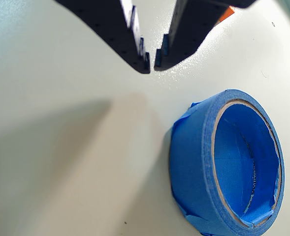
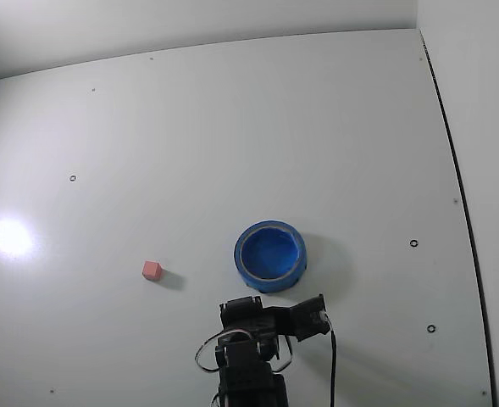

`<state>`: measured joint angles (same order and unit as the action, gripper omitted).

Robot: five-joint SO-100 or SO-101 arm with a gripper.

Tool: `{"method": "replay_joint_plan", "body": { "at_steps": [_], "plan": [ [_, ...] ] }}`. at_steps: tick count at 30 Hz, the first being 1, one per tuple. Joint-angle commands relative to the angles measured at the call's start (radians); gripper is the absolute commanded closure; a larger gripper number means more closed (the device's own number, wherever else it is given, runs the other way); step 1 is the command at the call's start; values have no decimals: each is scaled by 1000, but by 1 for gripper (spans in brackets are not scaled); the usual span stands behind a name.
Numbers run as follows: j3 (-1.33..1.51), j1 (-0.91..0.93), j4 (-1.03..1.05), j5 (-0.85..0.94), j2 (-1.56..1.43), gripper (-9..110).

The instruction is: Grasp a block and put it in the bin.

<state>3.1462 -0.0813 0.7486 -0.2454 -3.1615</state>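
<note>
— Lying on the white table (image 2: 232, 127), where is the small salmon-red cube block (image 2: 152, 270)?

— Left of the round bright-blue bin (image 2: 270, 256) in the fixed view, well apart from it.

— And the black two-finger gripper (image 1: 151, 63)?

— It hangs near the bin, holding nothing; the jaws are almost together, with only a thin gap at the tips.

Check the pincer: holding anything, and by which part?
Nothing held. The pincer is nearly closed on empty air above the white table; the small salmon-red cube sits apart, left of the round blue bin.
</note>
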Motion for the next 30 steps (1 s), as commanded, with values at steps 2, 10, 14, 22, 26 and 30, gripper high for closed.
{"method": "replay_joint_plan", "body": {
  "at_steps": [2,10,14,22,26,30],
  "plan": [
    [-3,0,11,11,2,101],
    [-3,0,11,11,2,101],
    [-5,2,11,14,2,101],
    [-5,-11,2,15,2,101],
    [-6,-3,5,63,0,101],
    [-26,0,2,275,0,101]
  ]
}}
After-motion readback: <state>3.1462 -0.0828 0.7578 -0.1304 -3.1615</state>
